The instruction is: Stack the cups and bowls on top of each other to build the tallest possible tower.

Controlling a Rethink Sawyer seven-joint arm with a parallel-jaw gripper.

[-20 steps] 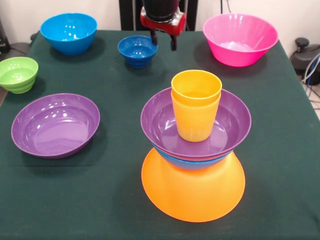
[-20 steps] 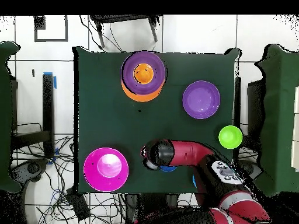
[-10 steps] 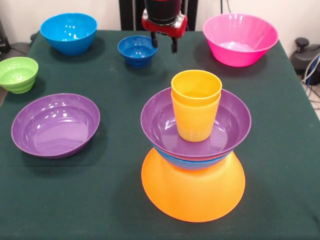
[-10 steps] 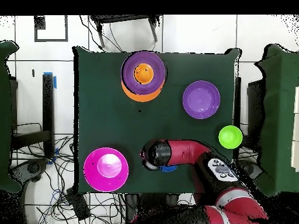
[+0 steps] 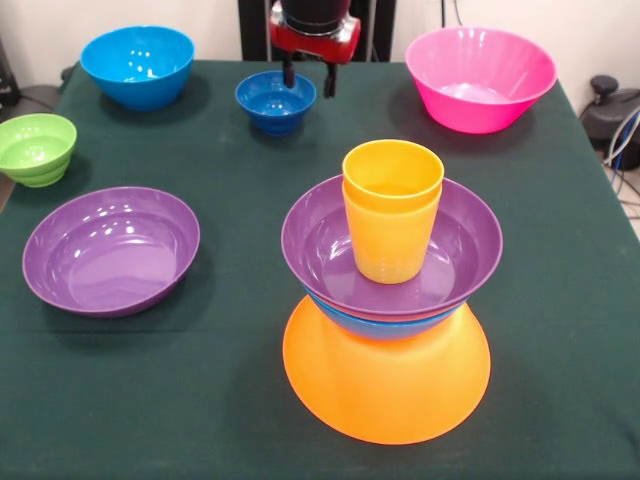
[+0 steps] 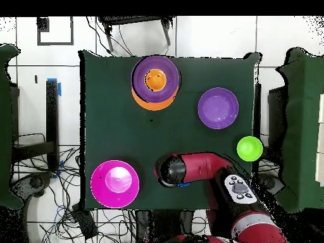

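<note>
Hovering over the far side of the table (image 5: 200,400), my gripper (image 5: 308,82) hangs with its two fingers spread apart and nothing between them, right above the right-hand rim of the small dark blue bowl (image 5: 274,101). That bowl looks like my next pick, and the first risk is there: its wall is glossy and curved, so if I close on the rim off-centre it may tip or squirt out sideways and skid across the cloth. The tower (image 5: 388,300) stands well apart toward the front: the wide yellow-orange bowl (image 5: 386,385), upside down, a bright blue bowl (image 5: 385,326) on it with only its edge showing, a purple bowl (image 5: 391,250) nested in that, and the cups (image 5: 392,205) standing one in the other inside the purple bowl. In the overhead view the purple bowl sits slightly off the centre of the orange base, so I judge the stack to be already a little lopsided. Setting a bowl on the narrow mouth of the top cup is the chancy part: a bump from the side or a drop from too high could topple the cups or slide the purple bowl off. The second purple bowl (image 5: 110,250), green bowl (image 5: 36,148), other bright blue bowl (image 5: 138,65) and pink bowl (image 5: 480,78) lie clear of my path.
</note>
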